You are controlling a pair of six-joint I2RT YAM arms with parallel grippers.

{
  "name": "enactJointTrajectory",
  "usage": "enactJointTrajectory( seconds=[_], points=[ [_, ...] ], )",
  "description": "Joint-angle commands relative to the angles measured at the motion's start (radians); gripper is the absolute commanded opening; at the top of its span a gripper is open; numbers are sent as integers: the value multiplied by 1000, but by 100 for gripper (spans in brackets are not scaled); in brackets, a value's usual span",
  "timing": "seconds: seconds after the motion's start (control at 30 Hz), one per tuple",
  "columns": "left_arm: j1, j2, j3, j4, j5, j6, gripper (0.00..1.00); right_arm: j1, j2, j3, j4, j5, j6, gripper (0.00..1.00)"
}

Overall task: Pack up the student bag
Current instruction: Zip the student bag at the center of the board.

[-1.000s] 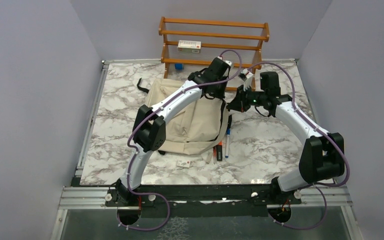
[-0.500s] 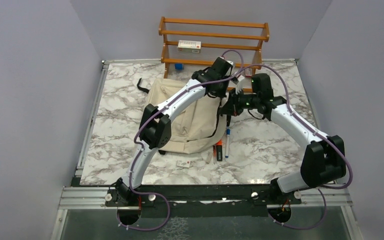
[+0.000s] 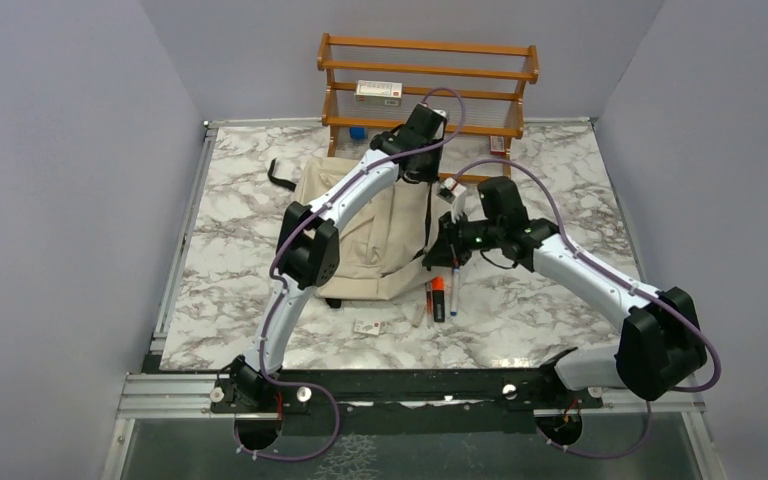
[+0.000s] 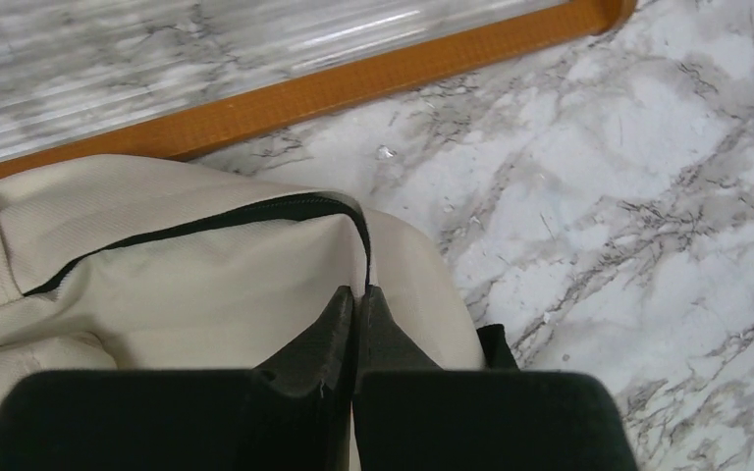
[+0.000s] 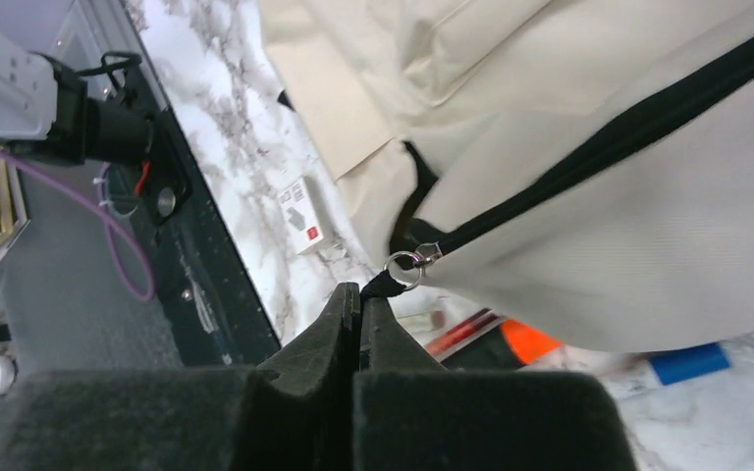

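Note:
The student bag, cream with black zippers, lies in the middle of the table under my left arm. At the bag's far top end my left gripper is shut on the fabric. In the left wrist view its tips pinch the cloth right where the black zipper ends. My right gripper is at the bag's near right side. It is shut on the black zipper pull, which hangs from a metal ring on the bag's zipper line.
Markers and pens lie just right of the bag's near corner, with a small white box nearer the front. A wooden shelf with a white box stands at the back edge, close behind my left gripper.
My left gripper closed on the bag's top and drew back toward the shelf. The right gripper, still shut, travelled along the bag's right side toward the near edge.

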Motion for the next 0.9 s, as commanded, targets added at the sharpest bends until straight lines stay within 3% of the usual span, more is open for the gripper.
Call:
enactJointTrajectory(
  seconds=[0.0, 0.27, 0.37, 0.5, 0.6, 0.67, 0.77, 0.87],
  points=[
    [51, 24, 47, 101, -47, -9, 0, 75, -54, -40, -3, -79, 73, 1],
    [80, 32, 46, 131, -37, -21, 0, 168, -37, -96, 37, -90, 104, 0],
    [96, 2, 9, 168, 57, -13, 0, 169, -73, -110, 59, 7, 120, 0],
    [122, -98, -100, 237, 170, -8, 27, 168, -143, -134, 130, 240, 220, 1],
    [143, -222, -250, 319, 220, -12, 46, 168, -141, -147, 189, 253, 262, 2],
    [164, -328, -377, 383, 233, -18, 56, 168, -112, -132, 174, 208, 253, 10],
    [214, -496, -600, 498, 261, -46, 62, 168, -89, -104, 90, 140, 224, 21],
    [266, -645, -810, 598, 303, -80, 68, 168, -109, -83, -35, 181, 187, 38]
  ],
)
